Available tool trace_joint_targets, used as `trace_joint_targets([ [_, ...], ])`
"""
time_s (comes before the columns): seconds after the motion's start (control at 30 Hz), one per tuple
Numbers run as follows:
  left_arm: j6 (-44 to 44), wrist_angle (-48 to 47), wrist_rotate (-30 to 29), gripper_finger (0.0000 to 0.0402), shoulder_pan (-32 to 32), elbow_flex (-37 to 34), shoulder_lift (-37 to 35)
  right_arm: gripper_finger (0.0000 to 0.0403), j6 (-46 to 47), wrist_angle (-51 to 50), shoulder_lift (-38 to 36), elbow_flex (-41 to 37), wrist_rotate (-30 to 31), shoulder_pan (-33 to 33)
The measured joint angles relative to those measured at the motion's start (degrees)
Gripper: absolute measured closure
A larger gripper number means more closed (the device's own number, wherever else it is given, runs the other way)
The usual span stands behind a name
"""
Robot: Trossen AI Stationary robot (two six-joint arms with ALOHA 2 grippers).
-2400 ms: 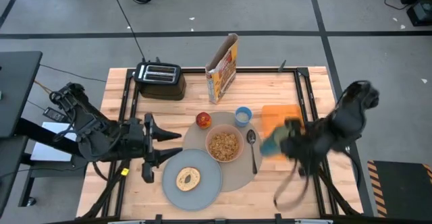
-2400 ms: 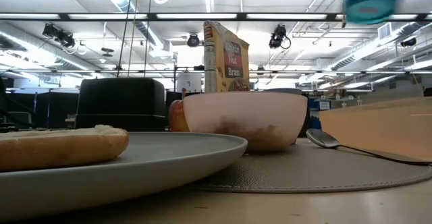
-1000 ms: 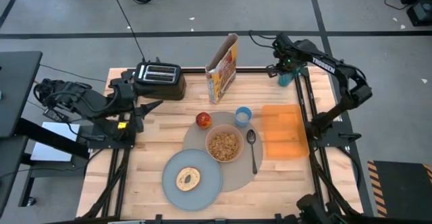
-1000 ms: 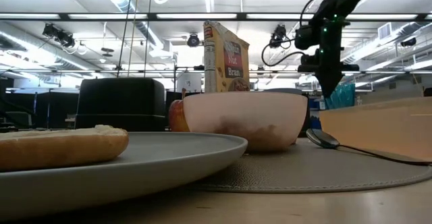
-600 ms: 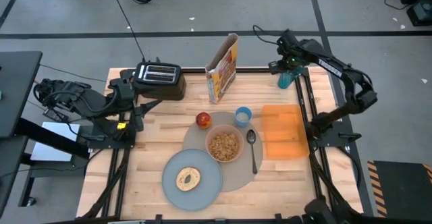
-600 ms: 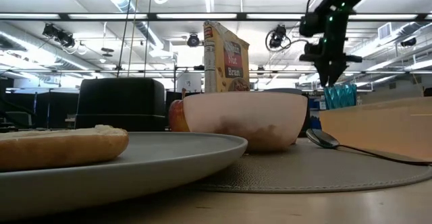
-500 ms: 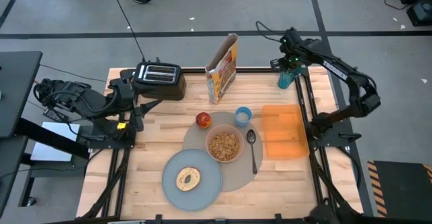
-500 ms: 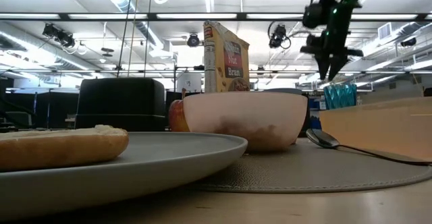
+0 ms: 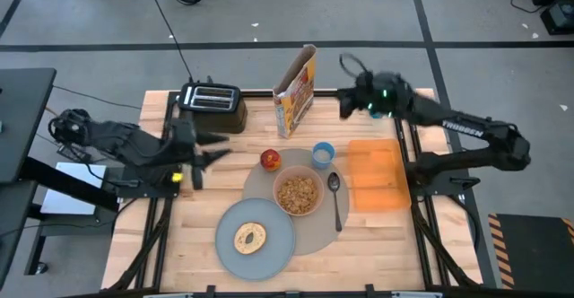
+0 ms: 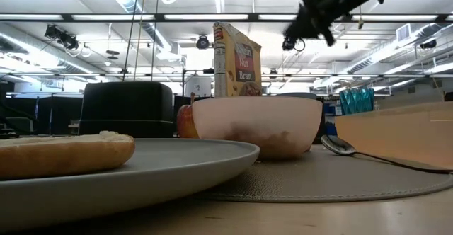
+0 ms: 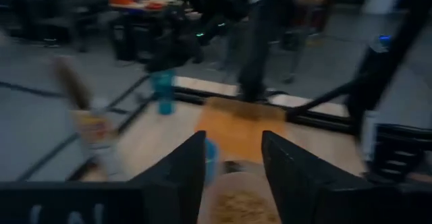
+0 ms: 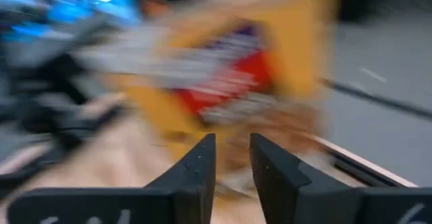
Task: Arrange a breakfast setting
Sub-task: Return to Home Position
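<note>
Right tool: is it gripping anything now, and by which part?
Nothing. The right tool is open and empty near the cereal box; the teal cup stands free.

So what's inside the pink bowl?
From above, the pink bowl is full of tan cereal. The metal spoon isn't in it; it lies beside it on the placemat. The bottom of the bowl is covered by the cereal.

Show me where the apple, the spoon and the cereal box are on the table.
apple (image 9: 270, 159), high view, the middle of its red top.
spoon (image 9: 336, 205), high view, midway along its handle.
cereal box (image 9: 300, 90), high view, the middle of its printed yellow face.
</note>
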Motion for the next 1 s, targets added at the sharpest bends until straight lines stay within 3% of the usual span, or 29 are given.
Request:
trace_joint_targets([
  [0.17,1.04,16.17,10.27,0.0301,3.82,-11.34,-0.19,0.0342,-3.94,19.95,-1.38,-7.37,-3.05,11.87],
  [0.33,0.67,21.05,17.99,0.0363,10.87,-18.20,-2.16,0.0392,-9.04,21.11,-3.90,-9.07,-9.84,17.64],
  [0.43,1.61,20.52,20.32,0.0392,16.21,-20.23,-5.56,0.0393,-9.75,19.67,-6.76,-9.09,-10.87,18.80],
  [0.73,4.16,23.36,33.27,0.0388,28.22,-32.34,-22.22,0.0392,-5.53,13.41,-14.28,-9.07,-11.98,20.59],
  [0.87,-0.29,23.03,33.69,0.0390,29.96,-38.39,-28.28,0.0387,-8.70,7.55,-14.49,-9.09,-11.57,20.62],
  [1.0,-2.42,20.40,33.65,0.0383,30.01,-40.36,-30.95,0.0386,-7.48,9.22,-13.02,-9.09,-10.60,20.61],
])
